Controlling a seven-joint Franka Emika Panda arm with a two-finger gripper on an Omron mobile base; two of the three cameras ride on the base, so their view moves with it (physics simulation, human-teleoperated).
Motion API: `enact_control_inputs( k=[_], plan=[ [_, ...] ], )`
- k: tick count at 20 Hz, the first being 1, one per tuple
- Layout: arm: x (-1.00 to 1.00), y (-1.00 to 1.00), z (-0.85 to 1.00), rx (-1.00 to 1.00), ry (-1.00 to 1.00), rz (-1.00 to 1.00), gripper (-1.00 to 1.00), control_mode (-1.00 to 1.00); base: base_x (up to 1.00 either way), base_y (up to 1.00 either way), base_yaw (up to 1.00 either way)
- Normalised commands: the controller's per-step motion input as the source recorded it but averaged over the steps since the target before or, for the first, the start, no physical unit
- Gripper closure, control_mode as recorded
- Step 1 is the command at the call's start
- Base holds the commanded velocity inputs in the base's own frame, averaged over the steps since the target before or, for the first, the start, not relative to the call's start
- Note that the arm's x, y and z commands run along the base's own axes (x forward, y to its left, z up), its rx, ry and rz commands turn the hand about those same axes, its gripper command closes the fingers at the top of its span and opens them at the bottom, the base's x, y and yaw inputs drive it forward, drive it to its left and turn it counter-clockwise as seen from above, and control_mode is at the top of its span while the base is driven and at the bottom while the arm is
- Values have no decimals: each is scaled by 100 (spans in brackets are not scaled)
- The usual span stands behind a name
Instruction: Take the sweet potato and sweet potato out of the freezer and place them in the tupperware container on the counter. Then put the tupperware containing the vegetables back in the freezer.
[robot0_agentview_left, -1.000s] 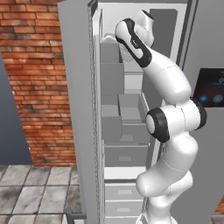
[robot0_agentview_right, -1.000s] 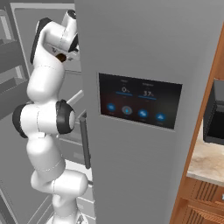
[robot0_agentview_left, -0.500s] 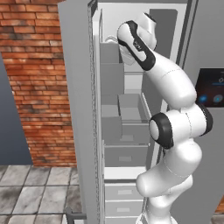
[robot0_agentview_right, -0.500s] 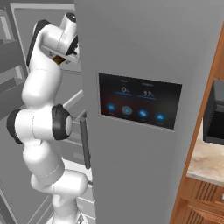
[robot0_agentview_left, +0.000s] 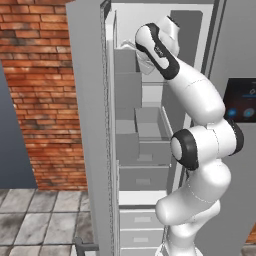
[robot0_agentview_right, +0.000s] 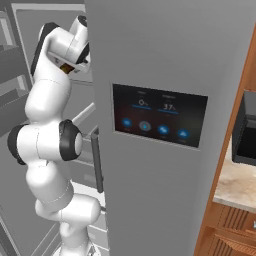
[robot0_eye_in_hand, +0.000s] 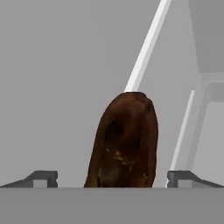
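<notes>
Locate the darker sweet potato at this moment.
In the hand view, the dark brown-red sweet potato lies on a grey freezer shelf, centred between the open end effector fingertips, with neither tip touching it.

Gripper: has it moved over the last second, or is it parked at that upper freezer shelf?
Yes. In the left base view the wrist has pushed further right and slightly lower, away from the freezer's open door. The open gripper now straddles the dark sweet potato.
</notes>
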Motion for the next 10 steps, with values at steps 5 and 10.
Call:
enact_control_inputs(
  k=[5, 10],
  plan=[
    [0, 33, -27, 0, 1, 3, -100, -100, 0, 0, 0],
    [0, 31, -39, 0, 0, 2, -100, -100, 0, 0, 0]
  ],
)
